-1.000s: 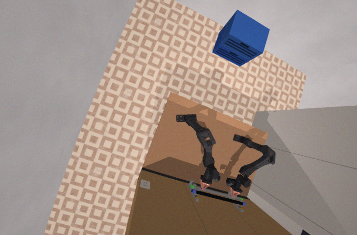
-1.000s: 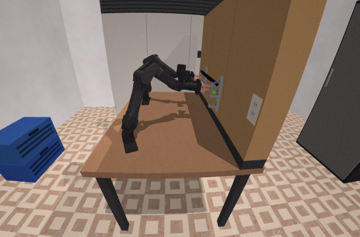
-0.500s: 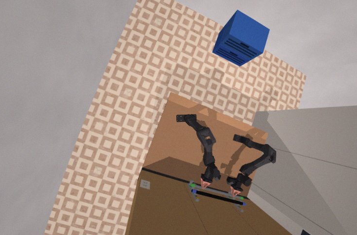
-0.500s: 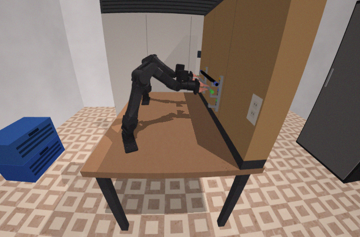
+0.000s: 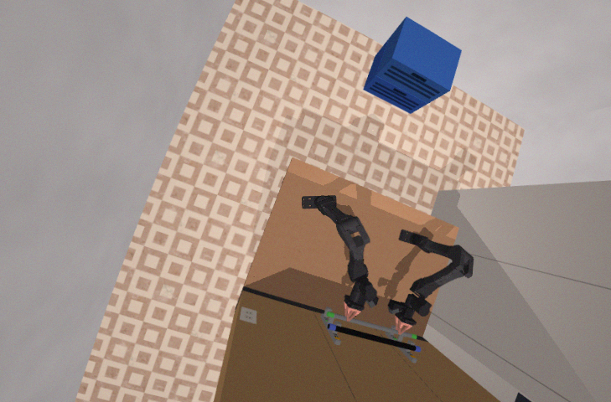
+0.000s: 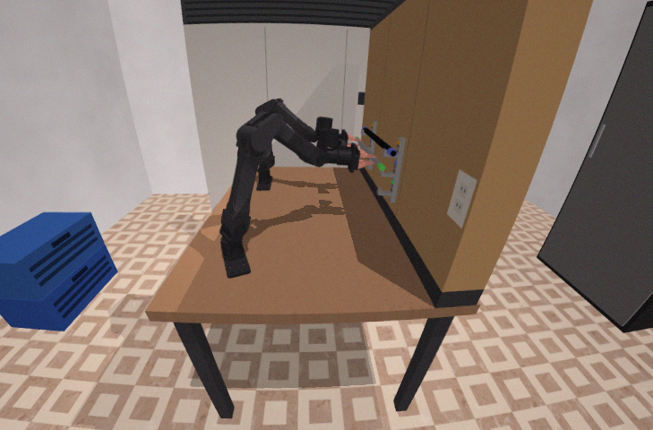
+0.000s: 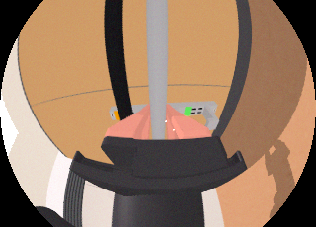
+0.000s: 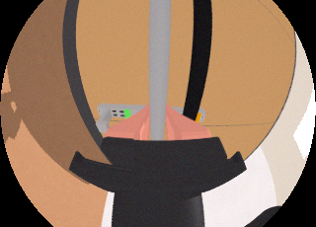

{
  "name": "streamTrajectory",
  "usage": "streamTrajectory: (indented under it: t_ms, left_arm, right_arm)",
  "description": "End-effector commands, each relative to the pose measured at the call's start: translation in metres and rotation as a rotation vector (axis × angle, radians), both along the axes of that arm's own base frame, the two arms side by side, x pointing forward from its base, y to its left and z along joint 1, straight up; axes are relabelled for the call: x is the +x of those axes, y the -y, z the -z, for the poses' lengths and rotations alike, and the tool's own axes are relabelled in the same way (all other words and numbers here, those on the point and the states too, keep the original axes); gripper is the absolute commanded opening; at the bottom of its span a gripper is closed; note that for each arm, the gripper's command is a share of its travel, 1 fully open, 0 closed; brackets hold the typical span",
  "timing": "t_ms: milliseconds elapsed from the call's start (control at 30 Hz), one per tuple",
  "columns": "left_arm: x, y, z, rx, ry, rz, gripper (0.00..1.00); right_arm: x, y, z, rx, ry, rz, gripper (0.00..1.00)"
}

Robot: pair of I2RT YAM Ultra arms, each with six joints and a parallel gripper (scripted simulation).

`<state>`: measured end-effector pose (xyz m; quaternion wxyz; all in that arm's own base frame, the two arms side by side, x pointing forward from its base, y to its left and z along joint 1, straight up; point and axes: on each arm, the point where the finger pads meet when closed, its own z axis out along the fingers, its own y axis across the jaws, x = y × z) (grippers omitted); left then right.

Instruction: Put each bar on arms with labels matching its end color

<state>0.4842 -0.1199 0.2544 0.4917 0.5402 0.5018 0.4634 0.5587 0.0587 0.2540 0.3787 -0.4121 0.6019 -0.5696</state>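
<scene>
Showing green ends (image 5: 331, 314) (image 6: 382, 167), the slim gray bar (image 5: 373, 325) (image 6: 376, 161) (image 7: 157, 54) (image 8: 160, 54) is gripped by left pincer (image 5: 401, 332) (image 6: 356, 138) (image 7: 158, 108) and right pincer (image 5: 349, 320) (image 6: 374, 159) (image 8: 157, 109).
</scene>
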Motion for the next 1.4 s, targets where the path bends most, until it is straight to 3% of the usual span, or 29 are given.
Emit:
streamTrajectory:
  t_ms: [0, 1367]
  left_arm:
    - [-0.005, 0.0, -0.029, -0.013, 0.09, -0.008, 0.0]
    - [-0.005, 0.0, 0.028, -0.013, 0.09, -0.008, 0.0]
  right_arm:
    - [-0.007, 0.003, -0.026, -0.01, 0.065, 0.013, 0.0]
    - [-0.007, 0.003, 0.032, -0.01, 0.065, 0.013, 0.0]
